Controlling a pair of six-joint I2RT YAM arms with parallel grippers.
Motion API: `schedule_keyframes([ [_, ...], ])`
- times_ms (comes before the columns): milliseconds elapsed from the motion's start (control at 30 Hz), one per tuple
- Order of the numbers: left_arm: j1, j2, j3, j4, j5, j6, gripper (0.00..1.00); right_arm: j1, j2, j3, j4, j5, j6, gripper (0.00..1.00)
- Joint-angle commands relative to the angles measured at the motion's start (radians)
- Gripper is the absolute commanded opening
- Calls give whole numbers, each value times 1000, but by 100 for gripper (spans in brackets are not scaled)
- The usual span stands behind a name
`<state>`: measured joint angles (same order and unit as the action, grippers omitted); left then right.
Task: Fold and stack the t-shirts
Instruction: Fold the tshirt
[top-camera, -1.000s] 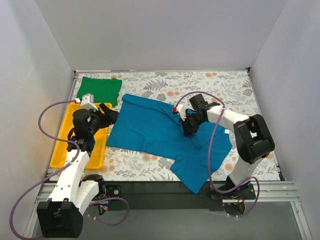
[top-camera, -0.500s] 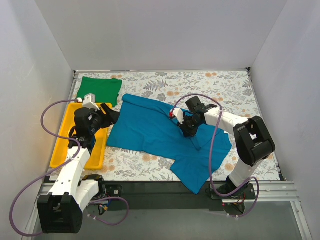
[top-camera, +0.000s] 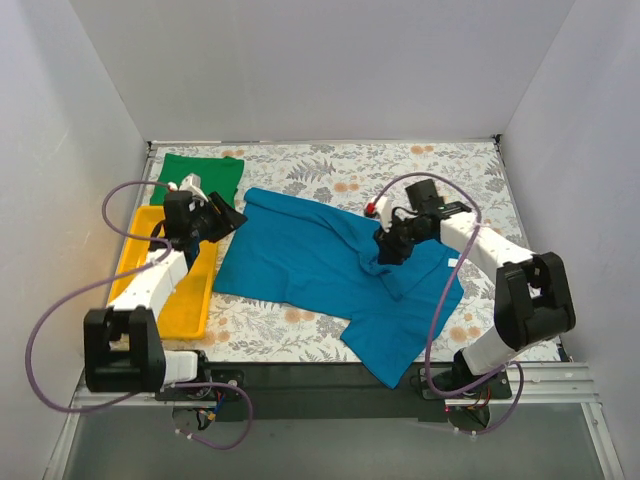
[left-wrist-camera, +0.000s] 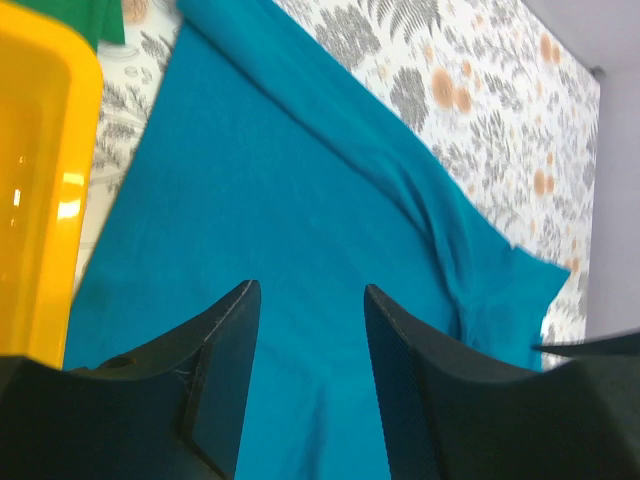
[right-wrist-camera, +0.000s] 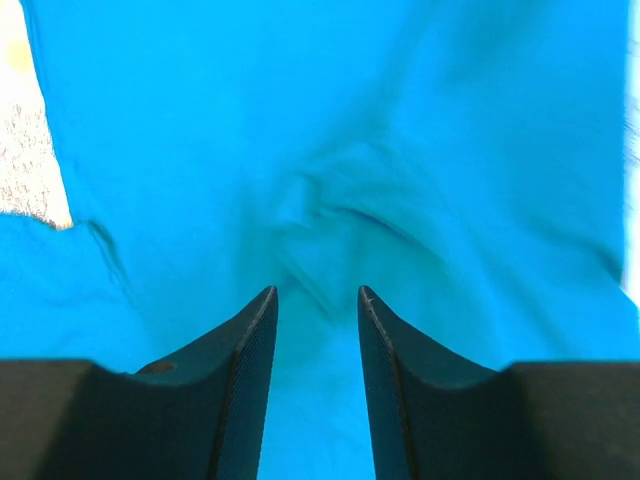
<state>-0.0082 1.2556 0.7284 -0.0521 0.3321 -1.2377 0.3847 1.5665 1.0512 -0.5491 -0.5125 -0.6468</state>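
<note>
The teal-blue t-shirt (top-camera: 320, 265) lies spread, rumpled and partly folded, across the middle of the table. The green t-shirt (top-camera: 200, 178) lies folded at the far left corner. A raised pucker sits just under the right gripper (right-wrist-camera: 315, 300), whose fingers stand apart and empty. The left gripper (left-wrist-camera: 305, 300), likewise parted and empty, is poised at the shirt's left edge beside the yellow tray (top-camera: 190, 310). Closing on the pucker probably bunches several layers and skews the fold, and a low left approach may strike the tray rim.
</note>
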Motion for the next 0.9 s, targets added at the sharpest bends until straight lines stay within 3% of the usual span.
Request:
schedule_keyframes([
  [0,-7,143,184,-27,-16,-91,43,-153,-49,0,-9,-206,6,45],
  [233,-67,551,593,-279,-240,-143,39,-188,-53,-53,11,-264,36,48],
  [433,-98,763,882,-409,-378,-72,35,-188,-57,-59,12,-279,42,48],
  [667,-104,892,1049,-480,-370,102,36,-190,-62,-59,14,-282,42,48],
  [867,-104,970,1112,-519,-378,159,35,-193,-59,-60,12,-284,44,48],
])
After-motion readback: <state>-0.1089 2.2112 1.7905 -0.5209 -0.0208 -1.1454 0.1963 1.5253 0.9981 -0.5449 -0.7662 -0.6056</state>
